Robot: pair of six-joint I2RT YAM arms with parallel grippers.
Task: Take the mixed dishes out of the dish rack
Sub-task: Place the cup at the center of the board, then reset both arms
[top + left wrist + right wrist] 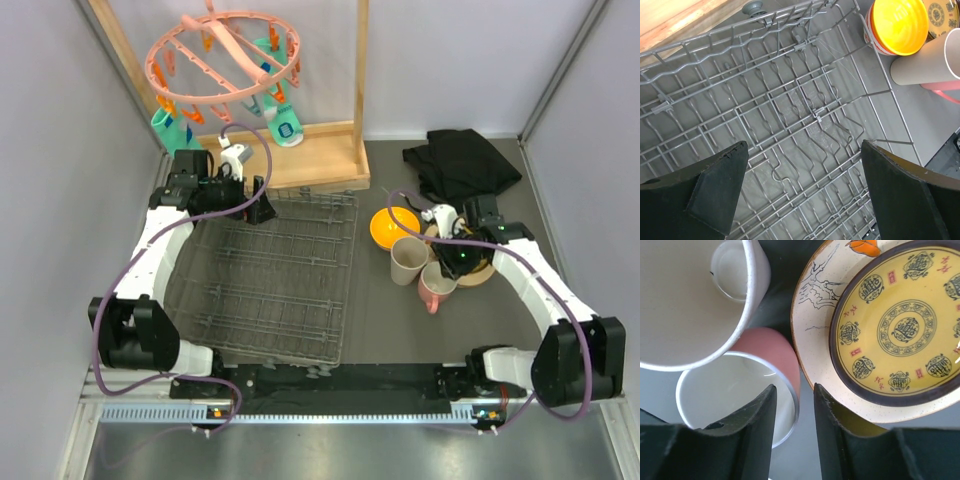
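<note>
The dish rack [270, 290] [790, 100], a dark wire grid, holds no dishes that I can see. My left gripper [262, 208] [804, 150] hangs wide open over its far end. The dishes stand to the right on the table: an orange bowl [394, 226] [897, 25], a beige cup [407, 260] [685, 305], a pink mug [436, 287] [765, 347], and a small yellow patterned plate [900, 325] on a cream bird-painted plate [815, 300]. My right gripper [452, 262] [794, 387] straddles the mug's rim. One finger is inside and one outside, with gaps showing on both sides.
A wooden frame [300, 160] with a pink peg hanger [225, 55] stands behind the rack. A black cloth [460, 160] lies at the back right. Grey walls close in on both sides.
</note>
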